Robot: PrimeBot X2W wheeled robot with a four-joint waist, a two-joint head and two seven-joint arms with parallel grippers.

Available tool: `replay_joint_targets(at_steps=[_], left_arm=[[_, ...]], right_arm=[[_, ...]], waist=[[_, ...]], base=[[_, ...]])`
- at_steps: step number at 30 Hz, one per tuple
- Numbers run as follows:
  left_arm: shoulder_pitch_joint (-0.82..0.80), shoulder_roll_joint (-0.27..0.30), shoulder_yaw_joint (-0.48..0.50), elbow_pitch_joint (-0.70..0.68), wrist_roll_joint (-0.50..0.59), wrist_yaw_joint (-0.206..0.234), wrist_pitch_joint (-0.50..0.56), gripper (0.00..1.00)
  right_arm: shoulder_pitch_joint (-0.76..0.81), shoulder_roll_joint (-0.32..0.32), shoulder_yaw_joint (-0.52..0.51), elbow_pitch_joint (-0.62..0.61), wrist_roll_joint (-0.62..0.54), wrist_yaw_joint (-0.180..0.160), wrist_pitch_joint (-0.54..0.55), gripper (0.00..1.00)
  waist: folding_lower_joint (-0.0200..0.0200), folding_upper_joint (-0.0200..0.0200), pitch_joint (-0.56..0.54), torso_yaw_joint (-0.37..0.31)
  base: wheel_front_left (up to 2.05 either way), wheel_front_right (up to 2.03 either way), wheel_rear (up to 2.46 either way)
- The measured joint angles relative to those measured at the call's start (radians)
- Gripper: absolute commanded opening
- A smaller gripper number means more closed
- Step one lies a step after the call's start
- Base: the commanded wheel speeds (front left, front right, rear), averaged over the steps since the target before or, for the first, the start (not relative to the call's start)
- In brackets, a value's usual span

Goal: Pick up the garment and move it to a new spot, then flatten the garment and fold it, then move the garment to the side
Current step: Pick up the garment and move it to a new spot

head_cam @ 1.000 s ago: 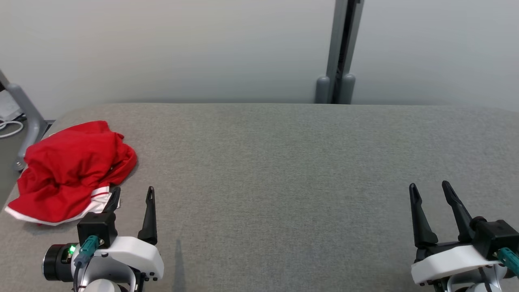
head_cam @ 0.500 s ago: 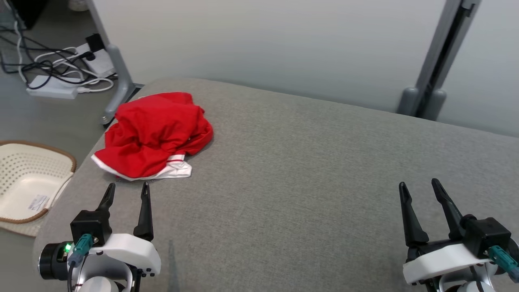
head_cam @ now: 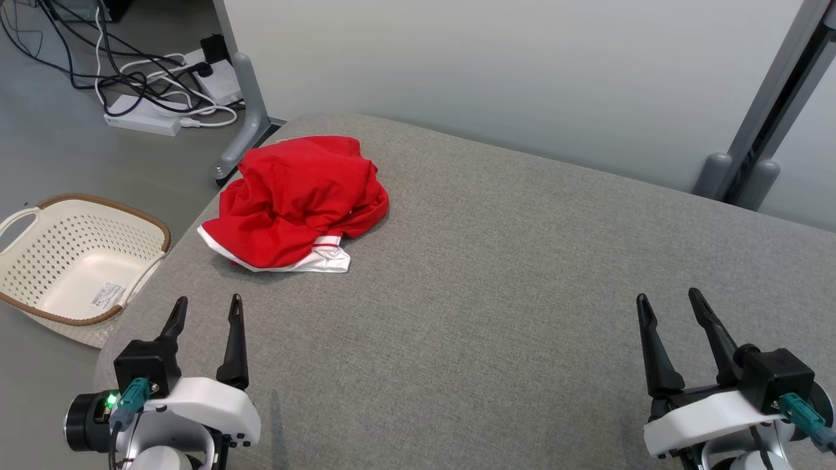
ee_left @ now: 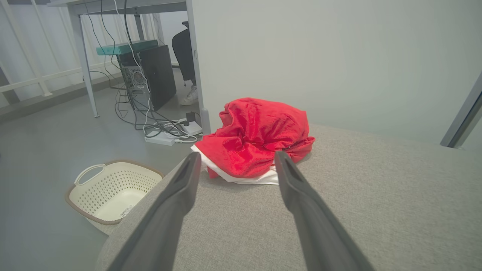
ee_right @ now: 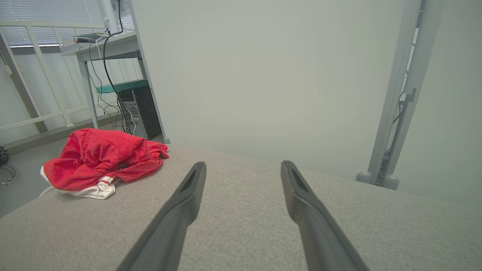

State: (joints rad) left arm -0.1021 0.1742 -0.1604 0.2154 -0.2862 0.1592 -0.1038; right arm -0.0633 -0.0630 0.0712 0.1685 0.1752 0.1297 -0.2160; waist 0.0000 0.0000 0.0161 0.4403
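the crumpled red garment (head_cam: 297,196) with white trim lies heaped near the far left corner of the grey fabric-covered table (head_cam: 509,281). the left gripper (head_cam: 208,299) hovers near it, jaws apart. the right gripper (head_cam: 668,295) is well apart at the near right, jaws also apart. a cream laundry basket (head_cam: 65,228) sits on the floor to the left.

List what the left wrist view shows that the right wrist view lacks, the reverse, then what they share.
Left wrist, not right: the cream laundry basket, a white power strip, the open left tool. Right wrist, not left: the grey post's rounded feet, window blinds, the open right tool. Shared: the crumpled red garment on the grey table, a computer tower.
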Motion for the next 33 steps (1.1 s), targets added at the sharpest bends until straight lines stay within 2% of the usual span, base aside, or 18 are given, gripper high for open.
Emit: replay_joint_targets(at_steps=[11,18,25,33], left_arm=[[-0.012,0.004,-0.012,-0.003,-0.012,-0.001,0.013,1.0],[-0.121,0.006,-0.013,0.037,-0.061,-0.038,0.098,1.0],[-0.344,0.017,0.014,0.278,-0.141,-0.098,0.209,1.0],[-0.542,0.065,0.072,0.548,-0.214,-0.139,0.277,1.0]], right_arm=[[-0.007,0.002,0.001,0.011,0.005,0.0,-0.007,1.0],[-0.02,0.005,0.018,0.01,0.008,0.0,-0.002,1.0],[-0.072,-0.011,0.063,-0.023,0.002,0.0,0.023,1.0],[-0.113,-0.044,0.067,-0.065,0.005,0.0,0.052,1.0]], waist=[[0.0,0.0,0.003,0.004],[0.0,0.0,0.018,-0.024],[0.0,0.0,0.077,-0.114],[0.0,0.0,0.18,-0.214]], base=[[0.0,0.0,0.0],[0.0,0.0,0.0],[0.0,0.0,0.0],[0.0,0.0,0.0]])
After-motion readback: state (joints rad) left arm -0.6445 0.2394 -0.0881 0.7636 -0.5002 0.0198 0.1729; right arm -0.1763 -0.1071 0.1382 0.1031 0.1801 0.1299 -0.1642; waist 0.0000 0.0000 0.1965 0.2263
